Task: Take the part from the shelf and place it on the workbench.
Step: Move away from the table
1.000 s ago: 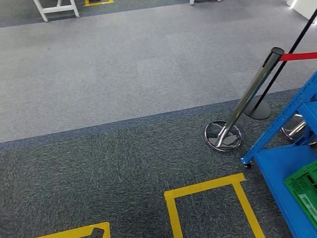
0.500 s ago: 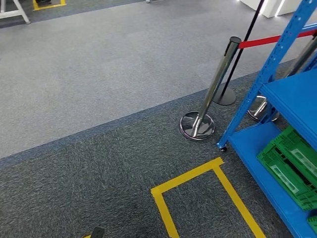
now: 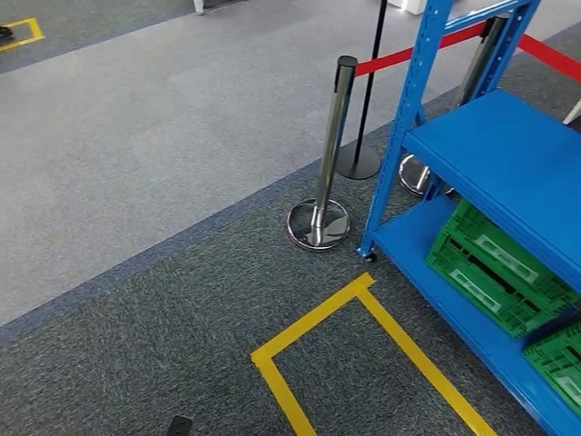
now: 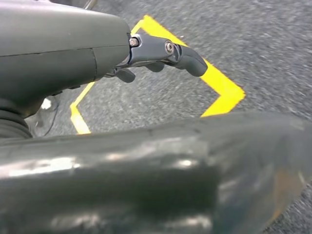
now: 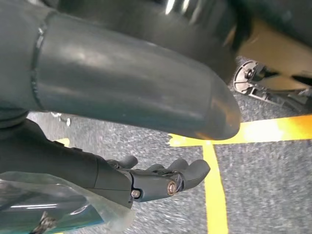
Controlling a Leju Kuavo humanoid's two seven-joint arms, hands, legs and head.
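On the blue shelf (image 3: 507, 154) lie two green crates (image 3: 497, 268) (each robot hand (image 4: 162, 51) hangs spread, empty).

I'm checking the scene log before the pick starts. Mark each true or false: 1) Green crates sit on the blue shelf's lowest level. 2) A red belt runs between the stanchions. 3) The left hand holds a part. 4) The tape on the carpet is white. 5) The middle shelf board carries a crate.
1) True: green crates lie on the blue shelf's lowest level.
2) True: the red belt meets the chrome stanchion.
3) False: the left hand holds nothing.
4) False: the floor tape is yellow.
5) False: the visible part of that board is bare.
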